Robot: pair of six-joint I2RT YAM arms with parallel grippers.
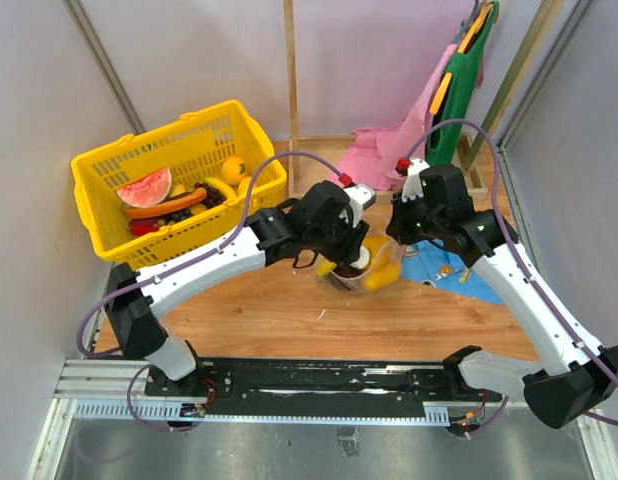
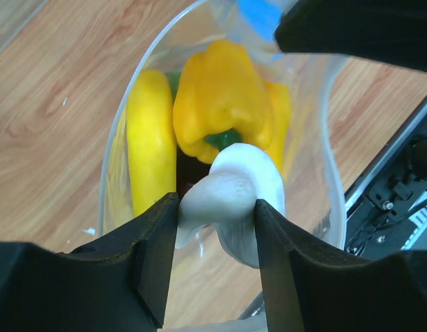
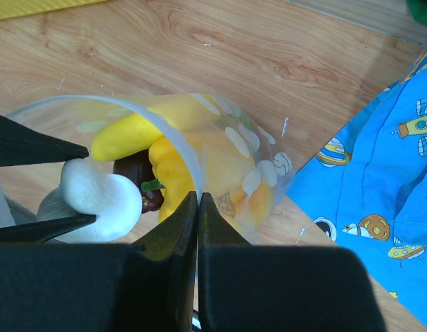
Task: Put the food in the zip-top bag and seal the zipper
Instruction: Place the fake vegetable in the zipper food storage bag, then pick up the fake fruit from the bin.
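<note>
The clear dotted zip-top bag (image 1: 381, 272) hangs open between both arms. It holds a yellow pepper (image 2: 220, 104), a banana (image 2: 150, 138) and a dark purple piece (image 3: 130, 173). My left gripper (image 2: 217, 221) is opening around a white toy food piece (image 2: 231, 194) at the bag's mouth, above the pepper. My right gripper (image 3: 198, 200) is shut on the bag's mouth edge (image 3: 193, 169) and holds it up. In the right wrist view the white piece (image 3: 96, 197) sits between the left fingers (image 3: 34, 145). The zipper strip is not clearly visible.
A yellow basket (image 1: 179, 130) with more toy food stands at the back left. A blue patterned cloth (image 1: 449, 272) lies right of the bag, also in the right wrist view (image 3: 379, 173). A pink cloth (image 1: 389, 158) lies behind. The wooden board (image 1: 259, 310) lies under the bag.
</note>
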